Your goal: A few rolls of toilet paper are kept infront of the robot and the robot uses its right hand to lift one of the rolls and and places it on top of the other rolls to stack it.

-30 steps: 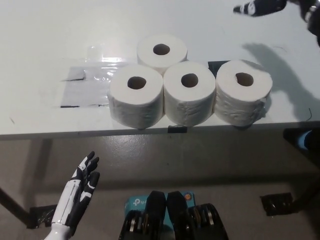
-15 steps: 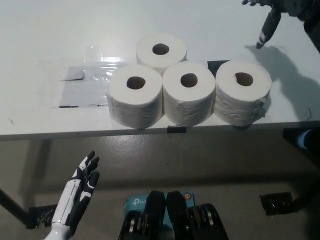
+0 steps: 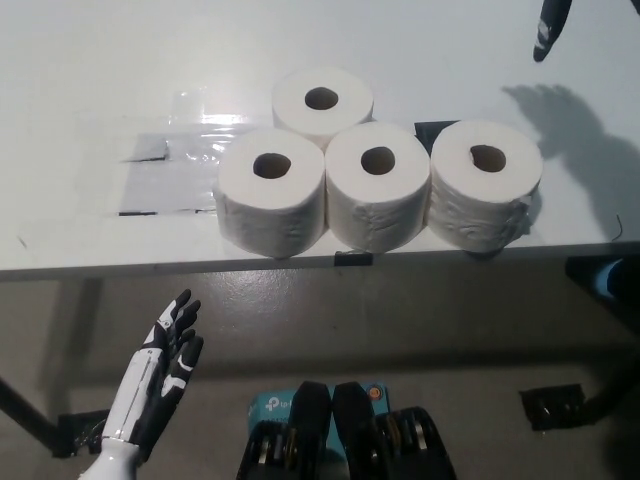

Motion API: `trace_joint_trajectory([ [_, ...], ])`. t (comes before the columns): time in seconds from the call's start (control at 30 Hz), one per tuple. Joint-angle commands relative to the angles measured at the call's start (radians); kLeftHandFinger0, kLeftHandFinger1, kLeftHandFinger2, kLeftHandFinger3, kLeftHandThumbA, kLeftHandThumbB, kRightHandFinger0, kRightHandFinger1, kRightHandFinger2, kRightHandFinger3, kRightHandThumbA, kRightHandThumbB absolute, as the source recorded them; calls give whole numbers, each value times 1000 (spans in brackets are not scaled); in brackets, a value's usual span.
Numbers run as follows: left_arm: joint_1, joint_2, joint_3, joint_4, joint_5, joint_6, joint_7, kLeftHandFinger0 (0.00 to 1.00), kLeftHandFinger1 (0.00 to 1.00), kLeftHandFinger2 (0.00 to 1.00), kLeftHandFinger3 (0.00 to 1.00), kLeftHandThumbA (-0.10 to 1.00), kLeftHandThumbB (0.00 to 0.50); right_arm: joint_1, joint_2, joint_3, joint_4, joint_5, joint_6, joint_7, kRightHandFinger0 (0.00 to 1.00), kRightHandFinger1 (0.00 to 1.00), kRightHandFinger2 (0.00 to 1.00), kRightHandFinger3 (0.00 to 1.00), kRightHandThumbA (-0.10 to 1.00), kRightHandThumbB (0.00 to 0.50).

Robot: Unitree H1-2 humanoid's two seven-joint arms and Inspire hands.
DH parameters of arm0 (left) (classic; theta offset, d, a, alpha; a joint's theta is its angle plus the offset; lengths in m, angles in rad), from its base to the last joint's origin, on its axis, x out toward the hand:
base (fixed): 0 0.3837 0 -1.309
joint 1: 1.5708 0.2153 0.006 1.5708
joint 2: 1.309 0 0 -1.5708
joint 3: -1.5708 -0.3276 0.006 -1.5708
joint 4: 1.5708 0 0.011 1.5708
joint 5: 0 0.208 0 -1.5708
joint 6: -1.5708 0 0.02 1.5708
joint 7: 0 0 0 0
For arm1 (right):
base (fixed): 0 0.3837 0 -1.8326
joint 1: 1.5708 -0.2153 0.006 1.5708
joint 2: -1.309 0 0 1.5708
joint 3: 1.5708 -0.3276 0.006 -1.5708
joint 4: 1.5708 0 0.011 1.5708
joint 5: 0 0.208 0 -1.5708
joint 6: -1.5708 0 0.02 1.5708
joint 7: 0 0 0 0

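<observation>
One black finger of the right hand (image 3: 550, 28) shows at the top right edge, above the table (image 3: 80, 80); grip cannot be judged. Four toilet rolls (image 3: 378, 183) stand upright near the front edge. Left hand (image 3: 158, 378) rests low, fingers spread, empty.

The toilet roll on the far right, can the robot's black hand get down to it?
Probably yes. The black right hand hangs above the table, behind the rightmost roll, with nothing between them. That roll's top and right side are bare; only its left side meets the middle roll.
</observation>
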Motion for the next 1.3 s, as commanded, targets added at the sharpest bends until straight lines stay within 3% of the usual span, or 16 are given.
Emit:
trace_joint_trajectory([
  [0.0, -7, 4, 3, -33, 2, -33, -4, 1000, 1000, 1000, 1000, 886, 212, -53, -1, -2, 5, -37, -47, 49, 1000, 1000, 1000, 1000, 981, 456],
  [0.1, -5, 2, 3, -36, 2, -29, -3, 1000, 1000, 1000, 1000, 884, 208, -42, 9, -9, 9, -36, -42, 60, 1000, 1000, 1000, 1000, 968, 441],
  [0.27, -8, 3, 2, -33, 6, -29, -3, 1000, 1000, 1000, 1000, 902, 247, -18, 23, -10, 13, -40, -83, 63, 1000, 1000, 1000, 1000, 1000, 403],
  [0.47, -10, 4, 2, -34, 3, -34, -5, 1000, 1000, 1000, 1000, 896, 206, 11, 46, 14, 15, -80, -104, 62, 1000, 1000, 1000, 1000, 1000, 368],
  [0.67, -10, 2, 2, -36, 4, -29, -4, 1000, 1000, 1000, 1000, 896, 221, 37, 63, 7, 32, -94, -94, 32, 1000, 1000, 1000, 1000, 1000, 384],
  [0.9, -11, 3, 1, -32, 7, -34, -3, 1000, 1000, 1000, 1000, 900, 216, 58, 69, -29, 39, -83, -75, 21, 1000, 1000, 1000, 1000, 961, 360],
  [1.0, -8, 2, 2, -35, 7, -32, -2, 1000, 1000, 1000, 1000, 901, 219, 54, 75, -28, 61, -92, -98, -3, 1000, 1000, 1000, 1000, 1000, 385],
  [1.07, -8, 2, 1, -35, 9, -32, -2, 1000, 1000, 1000, 1000, 903, 221, 53, 73, -22, 49, -100, -106, -6, 1000, 1000, 1000, 1000, 1000, 372],
  [1.1, -8, 2, 1, -35, 8, -29, -2, 1000, 1000, 1000, 1000, 904, 224, 51, 76, -43, 43, -85, -61, 0, 1000, 1000, 1000, 1000, 953, 373],
  [1.27, -12, 0, -1, -29, 6, -35, -3, 1000, 1000, 1000, 1000, 902, 220, 48, 78, -68, 54, -77, -46, -13, 1000, 1000, 1000, 1000, 929, 405],
])
